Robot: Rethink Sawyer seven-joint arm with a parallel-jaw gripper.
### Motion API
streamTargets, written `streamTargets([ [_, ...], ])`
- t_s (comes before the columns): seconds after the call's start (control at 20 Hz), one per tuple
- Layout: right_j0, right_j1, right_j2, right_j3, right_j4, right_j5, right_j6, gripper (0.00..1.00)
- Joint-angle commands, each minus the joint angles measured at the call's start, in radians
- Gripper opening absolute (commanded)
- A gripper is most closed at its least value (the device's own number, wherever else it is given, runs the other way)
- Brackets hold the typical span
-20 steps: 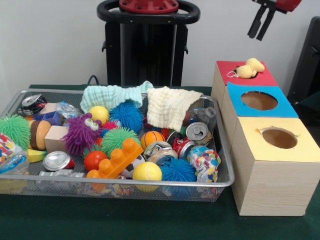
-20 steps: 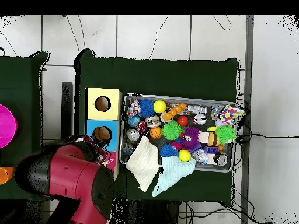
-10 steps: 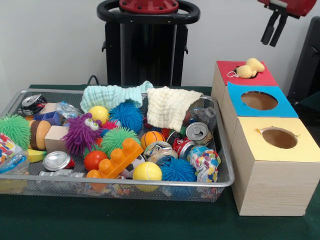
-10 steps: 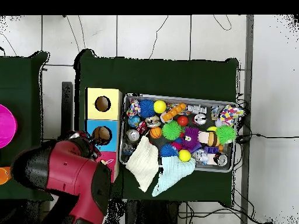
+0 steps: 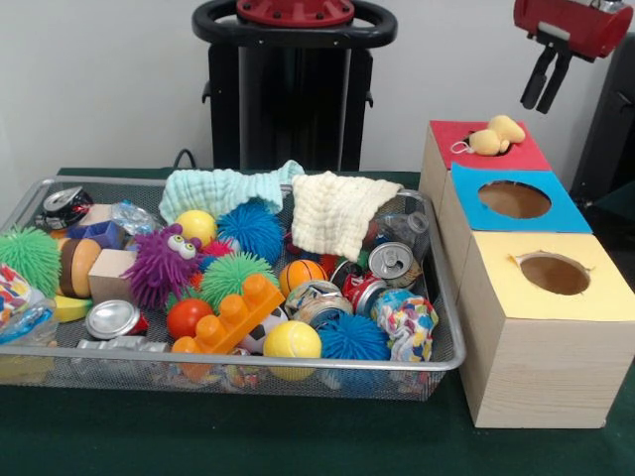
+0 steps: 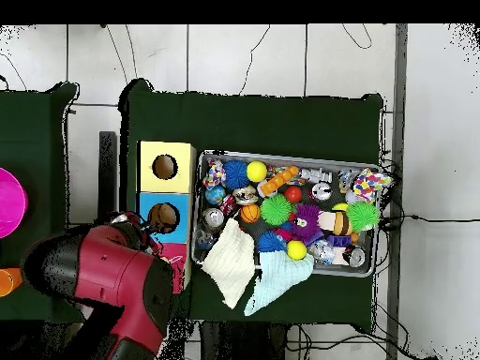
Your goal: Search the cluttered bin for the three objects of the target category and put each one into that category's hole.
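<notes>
My gripper (image 5: pixel 539 107) hangs high above the red-topped box (image 5: pixel 524 155), a little to its right; it is open with nothing between its black fingers. A yellow soft toy (image 5: pixel 493 136) lies on that red top, over its hole. In front of it stand the blue-topped box (image 5: pixel 466 191) and the yellow-topped box (image 5: pixel 605 297), each with a round hole. The wire mesh bin (image 5: pixel 444 297) holds crushed cans (image 5: pixel 391 262), spiky balls (image 5: pixel 250 230) and a purple fuzzy creature (image 5: pixel 162 263). In the overhead view the red arm (image 6: pixel 108 281) hides the gripper and most of the red box.
A teal cloth (image 5: pixel 223 188) and a cream cloth (image 5: pixel 332 210) drape over the bin's far rim. An orange toy brick (image 5: pixel 238 312), a yellow ball (image 5: pixel 292 342) and a crumpled colourful wrapper (image 5: pixel 407 322) lie near the bin's front. A pink bowl (image 6: pixel 7 202) sits on the neighbouring table.
The gripper has moved right and slightly down, away from above the red box's centre. The yellow soft toy and the bin's contents have not moved.
</notes>
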Motion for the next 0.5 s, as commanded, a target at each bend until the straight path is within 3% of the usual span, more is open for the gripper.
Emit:
streamTargets([
  [0.05,-0.001,0.056,0.146,0.017,0.033,-0.018,0.245,0.0],
  [0.35,-0.014,0.092,0.117,0.001,0.022,-0.037,0.251,0.0],
  [0.45,-0.072,0.132,0.095,-0.022,-0.025,-0.088,0.176,0.0],
  [0.5,-0.127,0.171,0.077,-0.062,-0.088,-0.142,0.083,0.0],
])
